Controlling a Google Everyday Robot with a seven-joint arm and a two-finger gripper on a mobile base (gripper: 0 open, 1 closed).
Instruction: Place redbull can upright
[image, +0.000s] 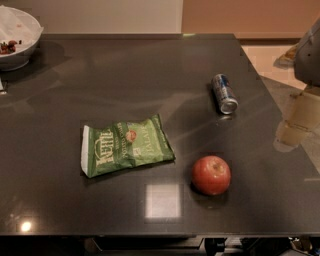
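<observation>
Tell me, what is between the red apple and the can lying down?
Nothing: in the camera view only bare dark table separates the apple and the redbull can. The pincer hangs at the right edge.

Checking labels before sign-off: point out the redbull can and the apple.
redbull can (224, 93), camera view, middle of its side, lying down.
apple (211, 175), camera view, middle of its red skin.
end effector (309, 55), camera view, apparently the gray body cut by the right edge.

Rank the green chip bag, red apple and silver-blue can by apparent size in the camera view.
1. Flat green foil chip bag
2. Round red apple
3. Slim silver-and-blue metal redbull can, lying farther back
Gripper: right edge, beyond the table.
</observation>
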